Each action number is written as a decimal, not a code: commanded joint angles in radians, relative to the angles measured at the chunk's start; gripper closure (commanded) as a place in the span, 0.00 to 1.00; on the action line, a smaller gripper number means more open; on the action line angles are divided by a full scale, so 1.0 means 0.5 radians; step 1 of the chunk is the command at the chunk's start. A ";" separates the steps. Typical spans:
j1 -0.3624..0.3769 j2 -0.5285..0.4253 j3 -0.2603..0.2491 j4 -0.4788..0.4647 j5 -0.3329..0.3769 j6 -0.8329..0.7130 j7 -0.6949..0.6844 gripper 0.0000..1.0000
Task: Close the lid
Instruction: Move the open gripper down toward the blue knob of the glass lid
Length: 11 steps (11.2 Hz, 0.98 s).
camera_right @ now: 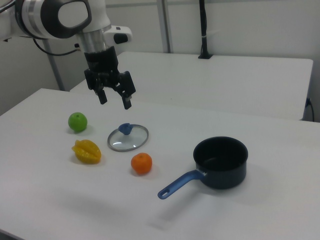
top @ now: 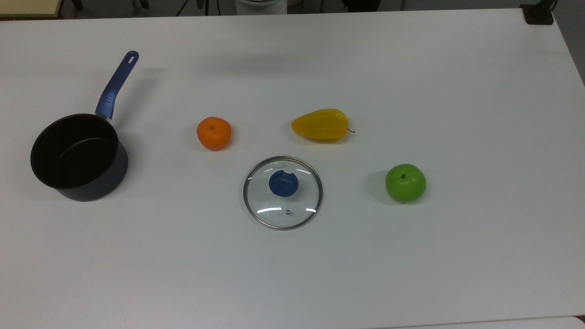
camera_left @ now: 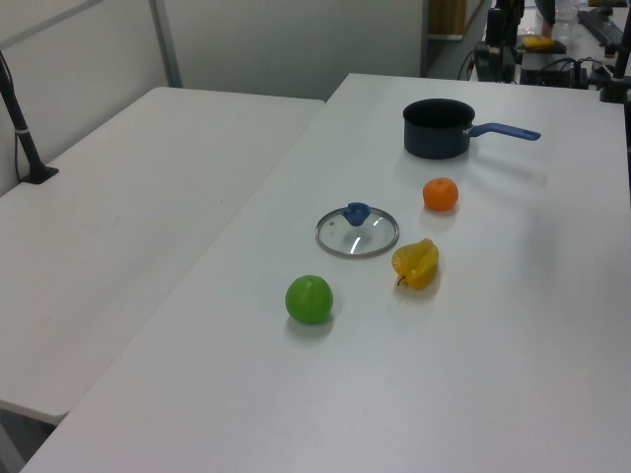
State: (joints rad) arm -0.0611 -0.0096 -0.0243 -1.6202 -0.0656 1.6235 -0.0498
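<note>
Surface (top: pixel 457 68): you are working over a wide white top, with everything lying well apart on it.
Pan (top: pixel 78 157): it is sitting open and empty at the top view's left, its blue handle pointing away toward the far edge.
Lid (top: pixel 283 192): it is lying flat on the surface, knob up, between the orange (top: pixel 214 133) and the apple (top: pixel 405 183) in the top view, with the yellow fruit (top: pixel 321 124) just behind it, well apart from the pan.
End effector (camera_right: pixel 114 99): it is hanging above the lid in the right view, fingers spread wide, holding nothing.
Knob (top: pixel 283 183): you are probably best taking hold here; the glass and thin metal rim are likely slick and offer no grip while lying flat.
Handling: you are dealing with stiff, breakable glass, likely fairly light, so be setting it down gently and level on the pan.
</note>
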 commanded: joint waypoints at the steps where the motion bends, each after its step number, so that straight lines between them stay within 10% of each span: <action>1: 0.085 0.050 0.018 -0.012 0.042 0.189 -0.002 0.00; 11: 0.456 0.448 0.024 -0.143 0.168 0.857 0.053 0.00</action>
State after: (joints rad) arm 0.1443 0.1803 -0.0039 -1.6575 -0.0025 1.9412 -0.0488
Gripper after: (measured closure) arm 0.000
